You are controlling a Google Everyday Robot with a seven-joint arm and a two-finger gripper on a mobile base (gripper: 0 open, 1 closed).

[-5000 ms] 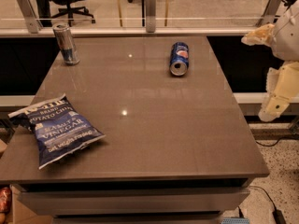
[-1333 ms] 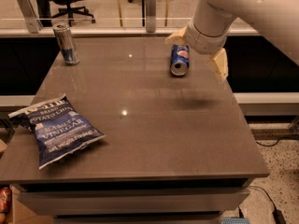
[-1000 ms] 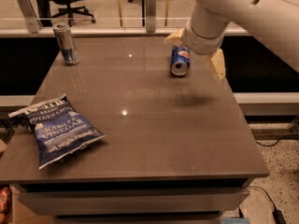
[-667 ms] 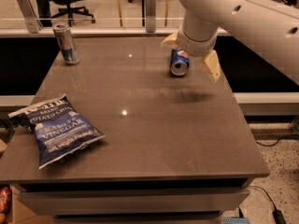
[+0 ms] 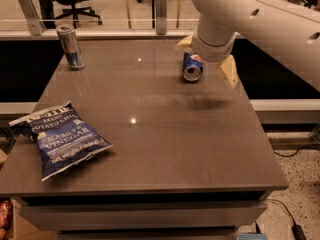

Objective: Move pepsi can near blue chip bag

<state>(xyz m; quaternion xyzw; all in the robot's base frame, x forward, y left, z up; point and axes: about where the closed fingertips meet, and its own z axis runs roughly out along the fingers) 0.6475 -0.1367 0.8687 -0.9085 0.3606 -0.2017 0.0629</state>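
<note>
Blue pepsi can [image 5: 192,68] near far edge | end effector [image 5: 206,60] splayed above it

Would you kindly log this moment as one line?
gripper: open, over pepsi can | pepsi can: on side, ungrasped | blue chip bag: across table

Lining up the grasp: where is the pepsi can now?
Camera view: the pepsi can lies on its side at the table's far right, under the open pincer; the chip bag is near left.

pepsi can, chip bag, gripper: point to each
pepsi can [image 5: 191,74]: camera view, on its silver end
chip bag [image 5: 62,140]: camera view, middle of blue front
gripper [image 5: 205,63]: camera view, midway between its open fingers, over the pepsi can
</note>
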